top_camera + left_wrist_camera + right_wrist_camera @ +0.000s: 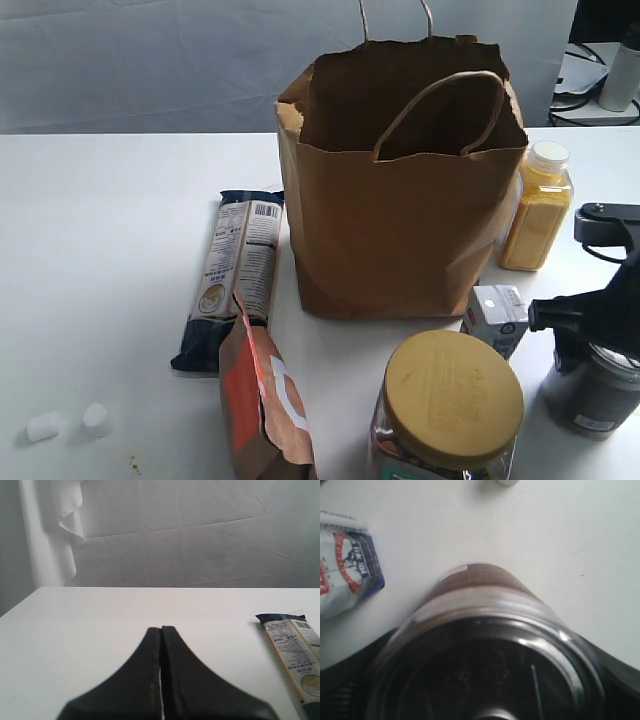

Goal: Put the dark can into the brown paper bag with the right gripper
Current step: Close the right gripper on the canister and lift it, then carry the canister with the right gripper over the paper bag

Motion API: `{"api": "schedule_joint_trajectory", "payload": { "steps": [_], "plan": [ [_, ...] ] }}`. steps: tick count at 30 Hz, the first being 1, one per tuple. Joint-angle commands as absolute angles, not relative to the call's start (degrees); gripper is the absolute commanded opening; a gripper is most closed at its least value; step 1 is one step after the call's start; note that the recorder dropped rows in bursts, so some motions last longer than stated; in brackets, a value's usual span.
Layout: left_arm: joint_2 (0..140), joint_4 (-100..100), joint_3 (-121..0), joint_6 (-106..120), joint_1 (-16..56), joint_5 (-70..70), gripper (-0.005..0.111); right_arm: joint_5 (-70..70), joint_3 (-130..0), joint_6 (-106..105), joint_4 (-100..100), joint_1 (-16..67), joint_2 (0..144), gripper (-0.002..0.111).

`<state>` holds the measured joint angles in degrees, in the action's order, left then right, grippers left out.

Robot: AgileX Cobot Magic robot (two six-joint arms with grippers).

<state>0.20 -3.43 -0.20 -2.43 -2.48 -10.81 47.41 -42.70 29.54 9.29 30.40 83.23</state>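
Observation:
The dark can (602,392) stands on the white table at the front right, its grey wall and small label showing. My right gripper (596,352) has come down over its top. In the right wrist view the can (485,630) fills the picture, with black fingers (340,680) pressed against its sides: the gripper is shut on it. The brown paper bag (400,220) stands upright and open at the middle back, left of the can. My left gripper (161,629) is shut and holds nothing, low over bare table; it is out of the exterior view.
A clear jar with a yellow lid (452,405) and a small carton (495,315) stand between the can and the bag. A yellow bottle (538,205) is right of the bag. A noodle packet (235,270), a foil pouch (262,405) and white bits (70,420) lie on the left.

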Motion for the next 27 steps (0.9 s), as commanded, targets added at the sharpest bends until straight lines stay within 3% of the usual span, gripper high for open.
{"api": "schedule_joint_trajectory", "payload": {
  "steps": [1, 8, 15, 22, 27],
  "plan": [
    [0.0, -3.6, 0.0, -2.6, -2.1, -10.5, 0.000, 47.4, -42.6, 28.9, 9.9, 29.9, 75.4, 0.000],
    [0.0, -3.6, 0.0, -2.6, -2.1, -10.5, 0.000, 44.8, -42.8, 31.8, 14.6, 29.9, 53.9, 0.000],
    [0.0, -3.6, 0.0, -2.6, -2.1, -10.5, 0.000, 31.6, -42.8, 39.1, 23.5, 29.9, 40.9, 0.000],
    [0.0, -3.6, 0.0, -2.6, -2.1, -10.5, 0.000, 2.3, -43.1, 39.5, 22.2, 29.9, 44.0, 0.000],
    [0.0, -3.6, 0.0, -2.6, -2.1, -10.5, 0.000, 2.3, -51.2, 39.0, 21.2, 35.5, 58.3, 0.000]
  ]
}}
